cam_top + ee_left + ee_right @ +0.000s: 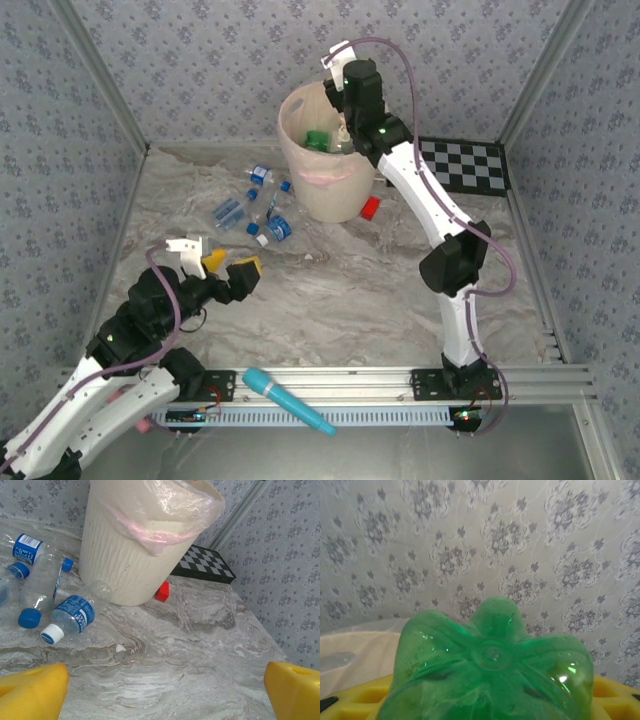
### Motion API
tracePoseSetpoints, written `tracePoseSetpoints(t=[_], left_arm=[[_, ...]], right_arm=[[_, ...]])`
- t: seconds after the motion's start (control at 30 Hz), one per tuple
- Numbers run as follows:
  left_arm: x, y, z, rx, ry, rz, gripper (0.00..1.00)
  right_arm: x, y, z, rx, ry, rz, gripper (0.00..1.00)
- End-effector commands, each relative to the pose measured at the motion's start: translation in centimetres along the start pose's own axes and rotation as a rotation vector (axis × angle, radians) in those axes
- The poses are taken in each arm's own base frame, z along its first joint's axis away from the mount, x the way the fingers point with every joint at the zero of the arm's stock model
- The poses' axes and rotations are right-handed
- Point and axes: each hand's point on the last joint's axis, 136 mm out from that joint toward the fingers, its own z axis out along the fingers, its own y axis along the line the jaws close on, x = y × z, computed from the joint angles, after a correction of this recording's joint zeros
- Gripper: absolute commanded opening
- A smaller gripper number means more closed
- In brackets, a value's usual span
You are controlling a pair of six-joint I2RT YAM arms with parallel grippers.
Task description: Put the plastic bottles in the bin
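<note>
The right gripper (345, 122) clasps a green plastic bottle (492, 665), base toward the wrist, above the mouth of the round peach bin (330, 195); the released left gripper (231, 267) sits nearest the clear blue-labelled bottles (262, 215).

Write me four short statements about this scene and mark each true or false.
1. The right claw grips a green plastic bottle over the large round pale peach bin. True.
2. The left claw holds a clear bottle. False: it is open and empty.
3. The small red block sits inside the bin. False: it rests on the marbled table beside the bin's base.
4. Clear plastic bottles with blue labels lie on the table left of the bin. True.
</note>
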Motion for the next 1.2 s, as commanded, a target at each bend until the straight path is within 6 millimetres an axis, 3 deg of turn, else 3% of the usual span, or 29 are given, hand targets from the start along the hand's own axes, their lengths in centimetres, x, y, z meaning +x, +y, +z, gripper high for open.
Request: tracePoseSetpoints(t=[0.0,0.1,0.17,0.33,0.63,0.9,1.03,1.17], left_arm=[[-0.6,0.1,-0.8,-0.011,-0.021,0.001,1.00],[-0.8,0.1,-0.9,-0.012,-0.028,0.002,1.00],[-0.7,0.2,-0.9,-0.016,-0.027,0.005,1.00],[-0.3,0.8,-0.4,-0.043,-0.015,0.005,1.00],[0.4,1.4,0.4,-0.076,0.006,-0.001,1.00],[1.3,3.4,2.1,-0.207,0.062,0.024,1.00],[2.3,4.3,3.4,-0.259,0.099,0.034,1.00],[3.0,5.4,4.5,-0.312,0.121,0.041,1.00]], right_arm=[[0.4,-0.4,0.2,0.022,0.031,-0.032,0.65],[1.0,0.4,0.3,-0.003,0.050,-0.029,0.78],[0.9,0.8,0.1,0.011,0.053,-0.037,1.00],[-0.3,1.3,-1.1,0.029,0.037,-0.044,1.00],[-3.7,3.5,-5.4,-0.078,0.003,0.038,1.00],[-5.0,6.7,-11.3,-0.253,0.033,0.178,0.99],[-4.6,8.0,-13.5,-0.338,0.042,0.255,1.00],[-2.4,8.0,-15.1,-0.363,0.079,0.355,1.00]])
